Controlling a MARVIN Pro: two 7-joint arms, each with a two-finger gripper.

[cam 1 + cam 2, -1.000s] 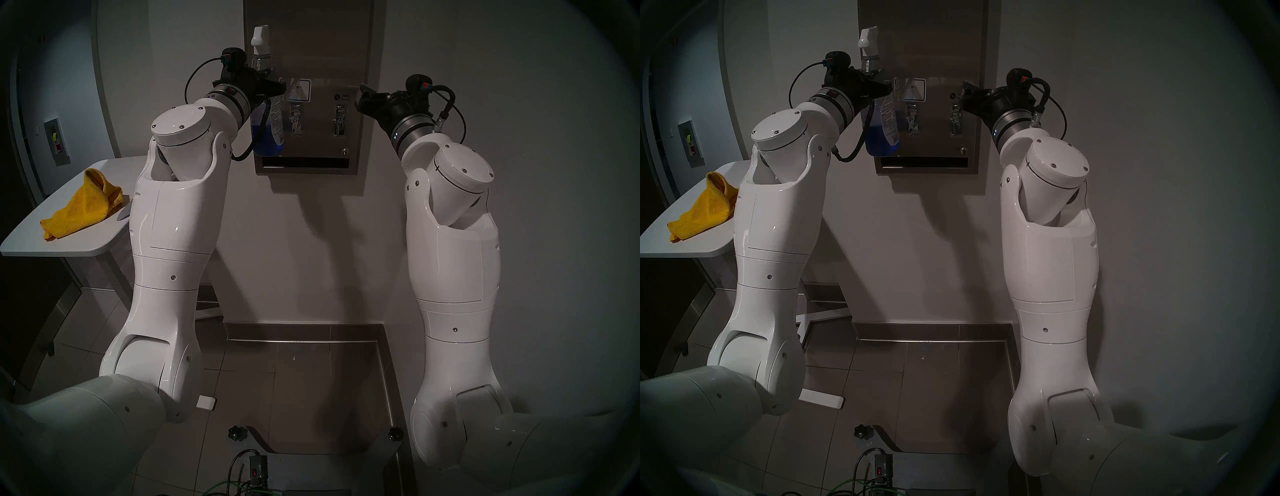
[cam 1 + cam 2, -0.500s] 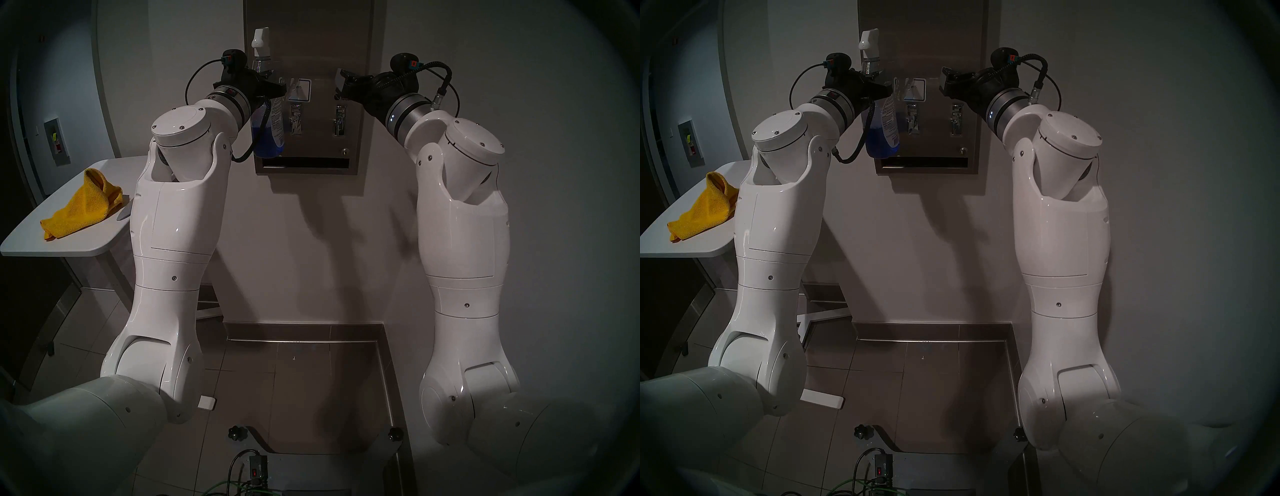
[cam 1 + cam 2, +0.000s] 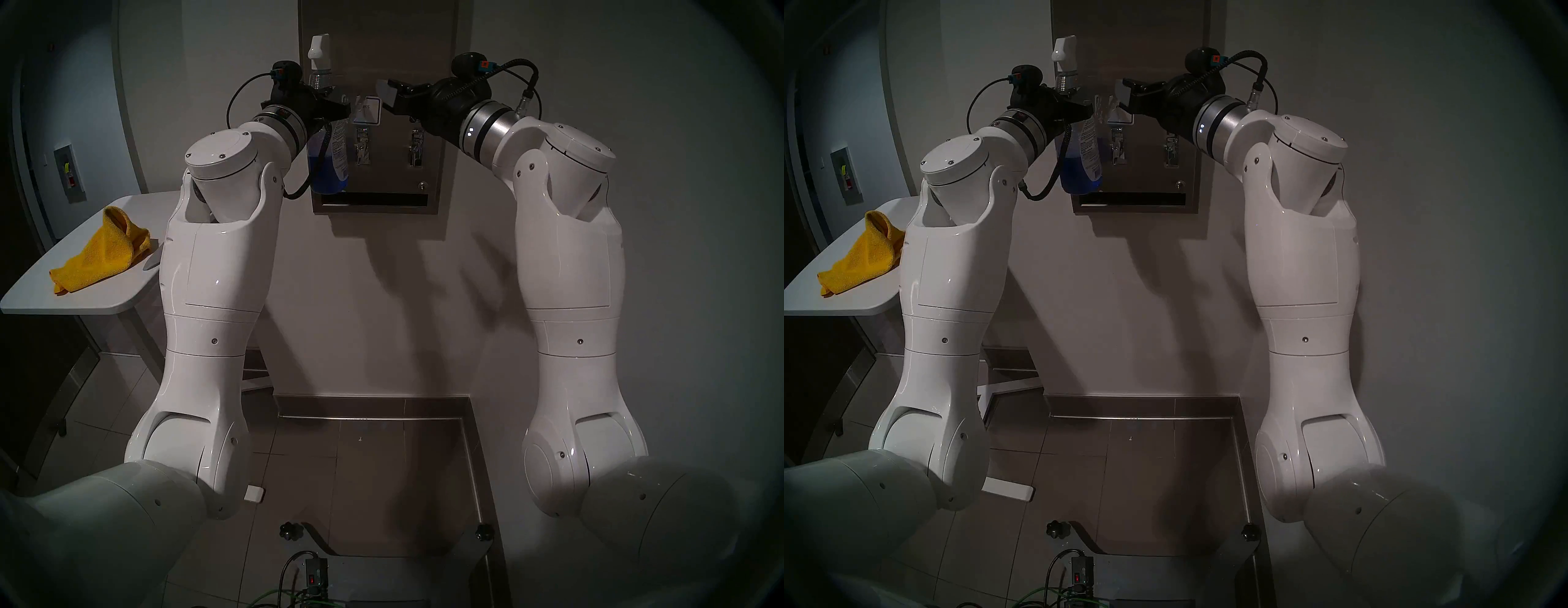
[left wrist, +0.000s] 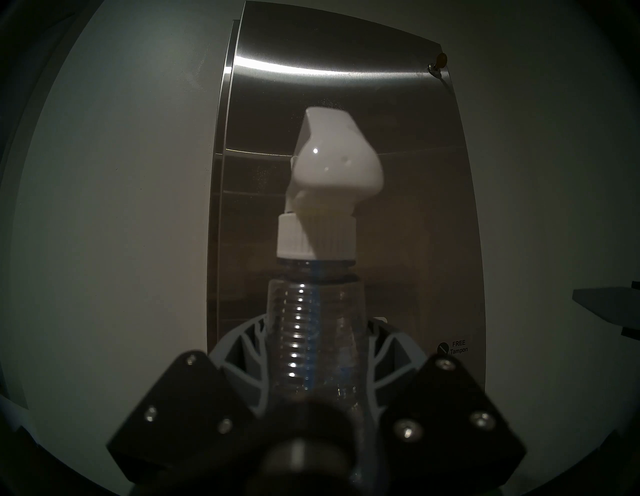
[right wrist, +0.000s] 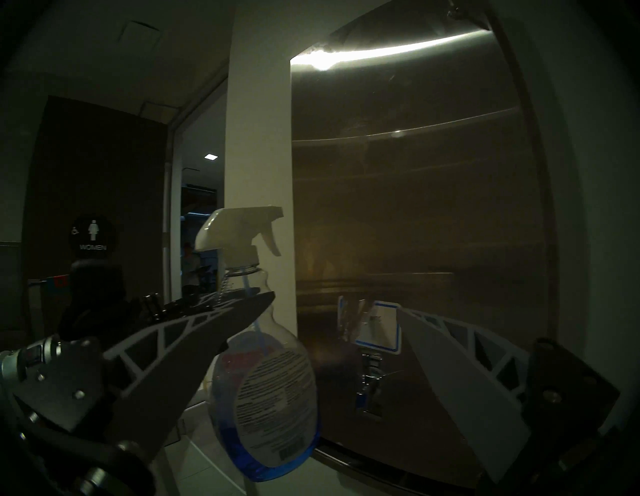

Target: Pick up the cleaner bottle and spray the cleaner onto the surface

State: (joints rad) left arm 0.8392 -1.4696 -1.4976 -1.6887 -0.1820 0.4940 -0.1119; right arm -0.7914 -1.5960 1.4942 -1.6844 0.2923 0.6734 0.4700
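My left gripper is shut on the ribbed neck of the cleaner bottle and holds it upright in front of the steel surface. The cleaner fills the bottle's lower part, deep blue. Its white trigger nozzle points at the panel. My right gripper stands open just right of the bottle, level with its shoulder, with nothing between its fingers.
Two knobs, a white sticker and a dark slot sit on the panel. A yellow cloth lies on a white table at the left. The off-white wall surrounds the panel.
My right arm has risen and swung left, bringing its open gripper from beside the right knob up close to the bottle. The left arm and bottle have stayed still.
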